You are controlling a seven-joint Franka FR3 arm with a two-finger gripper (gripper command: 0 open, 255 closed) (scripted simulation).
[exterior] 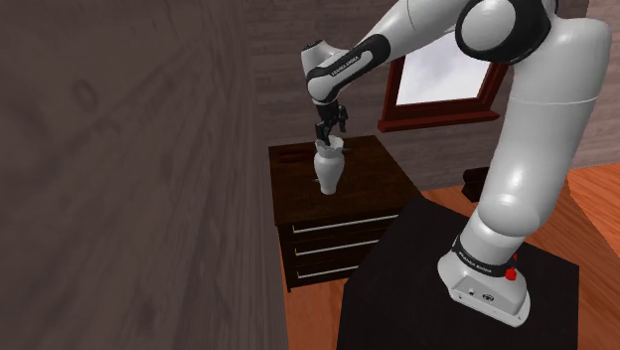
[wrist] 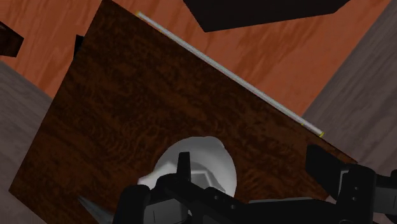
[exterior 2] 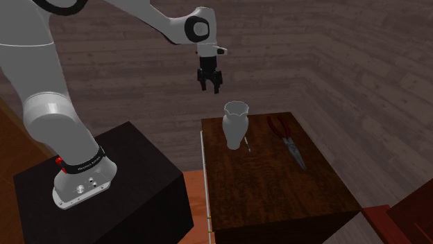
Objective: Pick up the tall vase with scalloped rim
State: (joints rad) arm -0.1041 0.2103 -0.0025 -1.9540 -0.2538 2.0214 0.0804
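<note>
Dresser top (exterior 2: 277, 187): second exterior view shows scissors (exterior 2: 287, 141) near vase (exterior 2: 235, 123), end effector (exterior 2: 210, 89) spread, empty, above it.

The vase (exterior 2: 235, 125) is plain white with soft grey shading. The tabletop (exterior 2: 277, 187) is dark brown with a mottled, reddish wood grain, and a thin pale strip runs along its edge nearest the stand (exterior 2: 139, 180), which is black. The scissors (exterior 2: 284, 135) have red handles and grey blades. The drawers (exterior: 333, 244) are dark brown with silvery bars. The pincer (exterior 2: 210, 89) is black. The arm (exterior: 537, 149) is white with dark joints and has a red button (exterior: 512, 274) at its base. The floor (exterior: 591, 209) is orange-brown wood, the walls (exterior: 119, 149) are grey-brown planks, and the window frame (exterior: 437, 117) is dark red.
</note>
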